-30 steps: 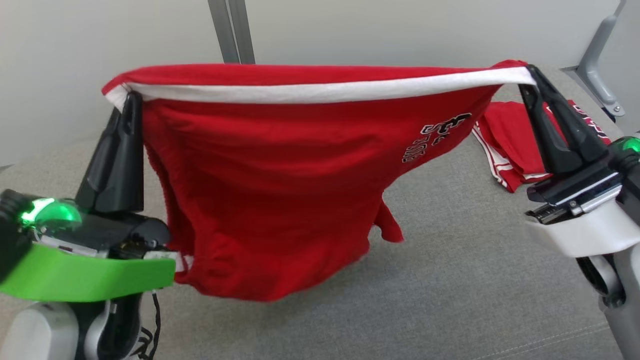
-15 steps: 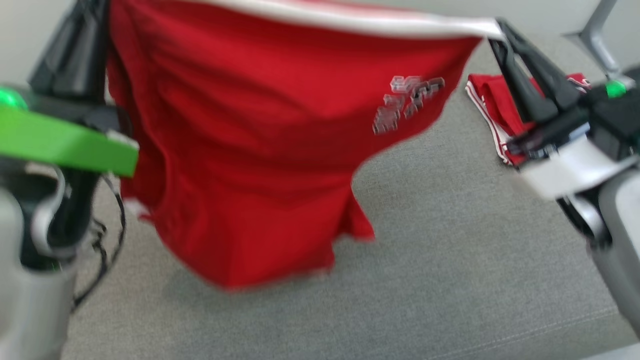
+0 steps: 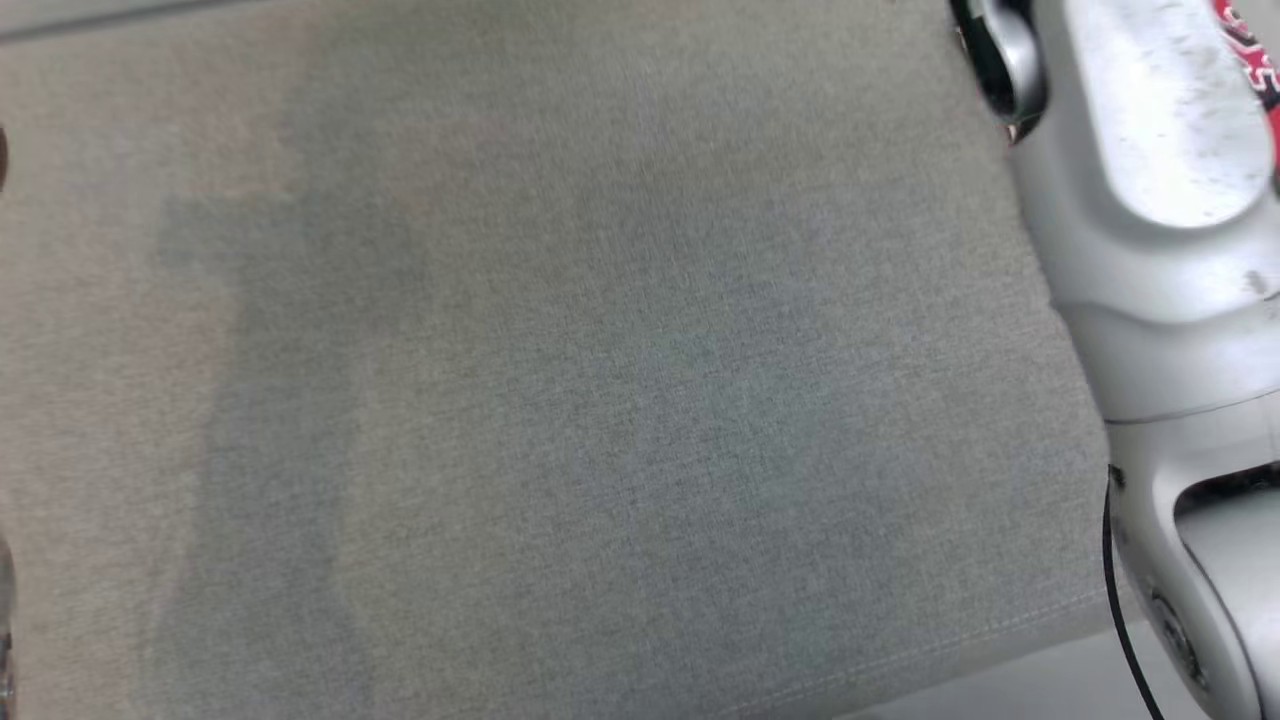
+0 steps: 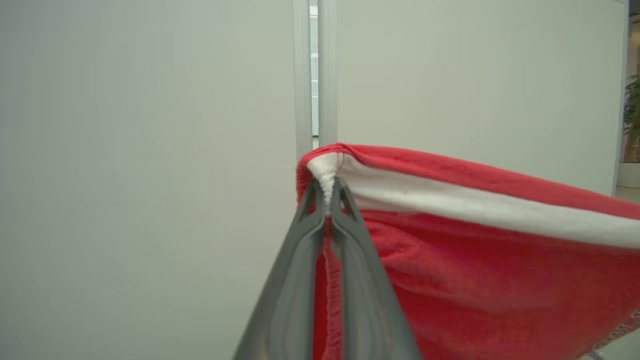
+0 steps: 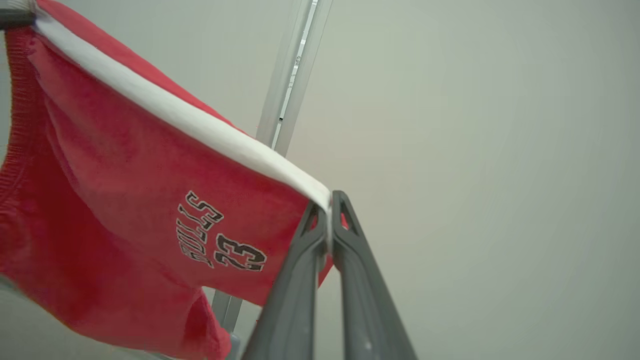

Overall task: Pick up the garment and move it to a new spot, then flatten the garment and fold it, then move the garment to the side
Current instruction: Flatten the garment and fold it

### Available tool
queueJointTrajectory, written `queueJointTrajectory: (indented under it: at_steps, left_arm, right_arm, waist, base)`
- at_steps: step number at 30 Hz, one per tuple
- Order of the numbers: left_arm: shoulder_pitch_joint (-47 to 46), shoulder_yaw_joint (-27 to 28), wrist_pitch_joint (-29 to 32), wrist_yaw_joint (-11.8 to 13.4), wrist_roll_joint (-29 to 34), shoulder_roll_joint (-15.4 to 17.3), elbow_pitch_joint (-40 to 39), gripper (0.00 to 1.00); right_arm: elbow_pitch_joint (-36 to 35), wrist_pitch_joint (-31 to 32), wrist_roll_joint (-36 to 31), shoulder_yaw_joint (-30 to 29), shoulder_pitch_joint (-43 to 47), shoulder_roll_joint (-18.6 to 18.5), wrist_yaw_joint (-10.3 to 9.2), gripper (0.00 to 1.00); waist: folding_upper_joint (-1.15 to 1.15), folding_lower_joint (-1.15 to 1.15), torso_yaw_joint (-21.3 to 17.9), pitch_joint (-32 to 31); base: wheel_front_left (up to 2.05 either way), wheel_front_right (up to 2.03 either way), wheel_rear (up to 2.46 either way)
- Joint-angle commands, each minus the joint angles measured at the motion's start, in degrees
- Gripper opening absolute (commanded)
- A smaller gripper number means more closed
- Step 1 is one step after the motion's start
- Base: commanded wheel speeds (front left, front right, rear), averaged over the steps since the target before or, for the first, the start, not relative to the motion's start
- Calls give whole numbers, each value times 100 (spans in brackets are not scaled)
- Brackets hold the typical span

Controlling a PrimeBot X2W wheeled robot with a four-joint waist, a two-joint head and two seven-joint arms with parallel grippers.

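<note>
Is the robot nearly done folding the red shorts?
Not yet. Done: the red garment is picked up, hanging in the air. In hand: the left gripper and right gripper are each shut on an end of its white stripe, stretching it out. Left: laying it on the grey cushion, flattening, folding, moving it aside.

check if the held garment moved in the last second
Yes, horizontally. The garment hung over the grey cushion a second ago; now it is stretched at about the same height, out of the head camera's view. The head camera tilted too.
</note>
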Motion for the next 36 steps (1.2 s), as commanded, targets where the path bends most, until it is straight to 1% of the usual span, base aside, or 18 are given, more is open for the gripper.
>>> queueJointTrajectory:
  at_steps: [1,3,7,10,12,16,21,25,31,36]
  left_arm:
    - [-13,25,-209,-36,-12,-71,288,0]
    - [152,78,-441,-93,-123,-146,692,0]
    - [519,103,-871,-296,-318,-268,1238,0]
    - [814,224,-1104,-432,-510,-335,1311,0]
    - [1071,250,-1193,-518,-580,-331,1160,0]
    - [1680,494,-1239,-584,-769,-390,394,0]
    - [3071,842,-1238,-603,-903,-603,-899,0]
    - [4213,1066,-1240,-604,-852,-824,-1641,0]
    - [5705,1202,-1242,-595,-695,-1360,-2319,0]
    - [6626,1185,-1243,-597,-582,-1663,-2687,0]
  right_arm:
    - [209,-57,7,83,21,66,-13,0]
    - [429,-88,34,239,169,129,-12,0]
    - [325,-87,201,428,592,170,-12,0]
    - [81,-88,277,416,942,167,-12,0]
    - [-154,-88,284,323,1196,169,-13,0]
    - [-805,-88,289,52,1779,70,-13,0]
    - [-1664,-85,423,-163,2820,-200,-13,0]
    - [-2182,-85,533,-323,3668,-340,-17,0]
    - [-2844,-86,556,-600,4889,-360,-19,0]
    - [-3310,-86,501,-731,5805,-425,-19,0]
  waist:
    - [0,0,-246,755]
    - [0,0,-226,955]
    - [0,0,-135,1254]
    - [0,0,-66,1322]
    - [0,0,-17,1299]
    - [0,0,115,1135]
    - [0,0,286,708]
    - [0,0,337,279]
    - [0,0,409,-401]
    - [0,0,398,-831]
  base:
    - [0,0,0]
    - [0,0,0]
    - [0,0,0]
    - [0,0,0]
    - [0,0,0]
    - [0,0,0]
    - [0,0,0]
    - [0,0,0]
    - [0,0,0]
    - [0,0,0]
